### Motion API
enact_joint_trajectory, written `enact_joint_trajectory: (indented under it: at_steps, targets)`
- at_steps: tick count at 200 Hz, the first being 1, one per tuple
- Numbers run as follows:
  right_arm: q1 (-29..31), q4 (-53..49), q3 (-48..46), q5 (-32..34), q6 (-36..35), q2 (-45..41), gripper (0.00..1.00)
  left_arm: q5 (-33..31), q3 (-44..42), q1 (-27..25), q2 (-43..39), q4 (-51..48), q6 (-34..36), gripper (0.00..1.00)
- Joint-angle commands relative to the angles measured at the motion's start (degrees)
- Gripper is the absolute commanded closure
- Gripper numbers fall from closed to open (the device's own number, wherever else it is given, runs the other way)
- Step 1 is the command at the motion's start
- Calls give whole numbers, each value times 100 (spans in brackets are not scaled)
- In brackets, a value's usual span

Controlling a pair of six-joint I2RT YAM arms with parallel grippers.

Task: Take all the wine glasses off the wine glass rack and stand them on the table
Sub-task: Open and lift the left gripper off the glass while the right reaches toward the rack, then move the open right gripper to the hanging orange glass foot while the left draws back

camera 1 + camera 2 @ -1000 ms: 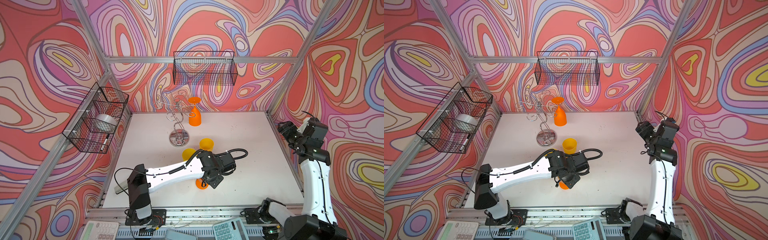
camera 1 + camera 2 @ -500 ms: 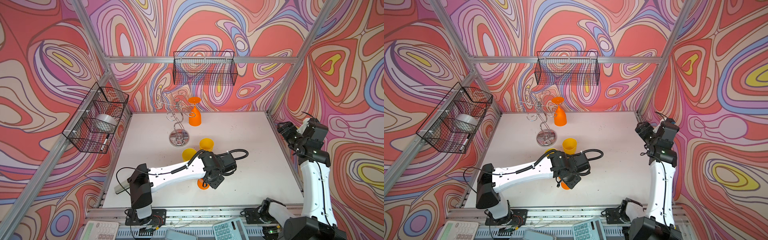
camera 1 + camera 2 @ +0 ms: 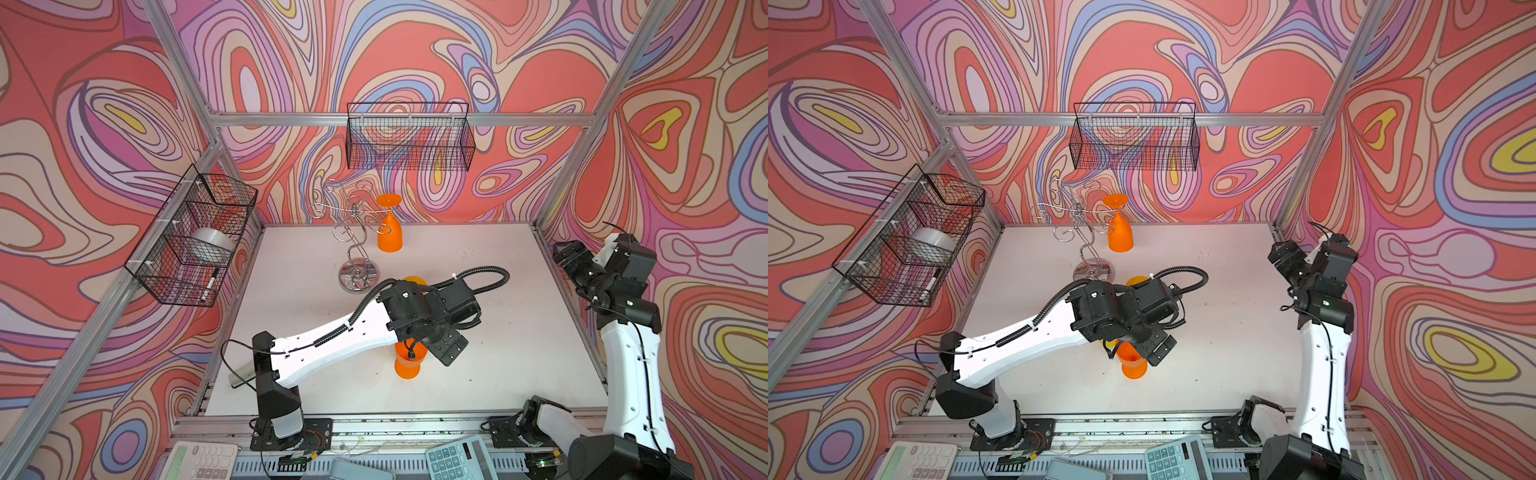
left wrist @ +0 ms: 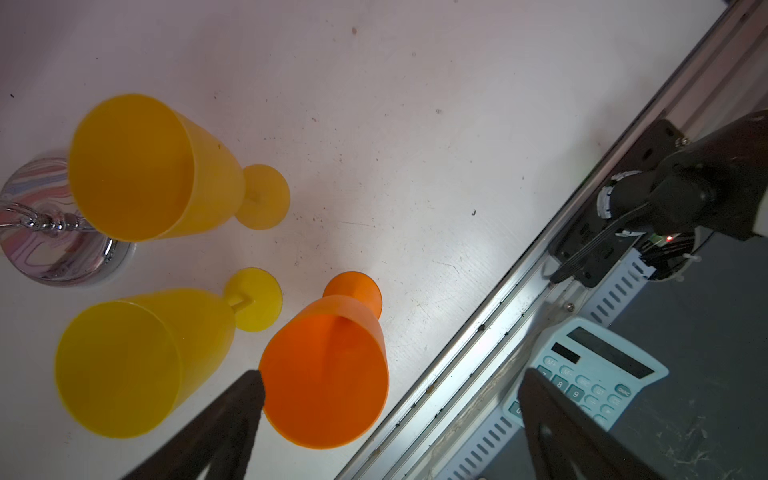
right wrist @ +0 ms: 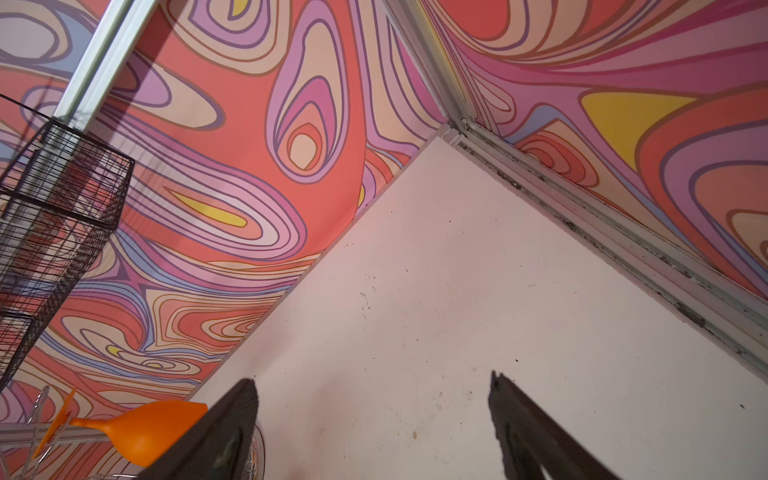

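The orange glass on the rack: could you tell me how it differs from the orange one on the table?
The hanging glass is upside down; the table glass stands upright. The hanging glass hangs from the rack; the table glass rests on the table. Both are orange.

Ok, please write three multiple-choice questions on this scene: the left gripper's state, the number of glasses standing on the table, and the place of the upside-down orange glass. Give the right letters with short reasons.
1. The left gripper is: A shut on a glass; B shut on nothing; C open.
2. Glasses standing upright on the table: A two; B three; C four.
3. The upside-down orange glass is: A hanging on the wine glass rack; B lying flat; C standing upright.
Key: C, its fingers stand wide apart; B, two yellow glasses and one upright orange glass; A, its foot rests over a rack arm.
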Motion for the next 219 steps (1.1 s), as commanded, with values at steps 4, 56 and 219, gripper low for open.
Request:
enact_joint_trajectory:
  at_steps: [4, 56, 219]
  targets:
    - [176, 96, 256, -36, 34, -8, 5, -207, 290, 275, -471, -208, 0, 4]
    - [1675, 709, 277, 52, 391, 29, 5, -252, -228, 1266, -1501, 537, -662, 5]
    - [4546, 4219, 1857, -746, 4856, 3523, 48, -1728, -817, 2099, -2411, 511, -462, 3]
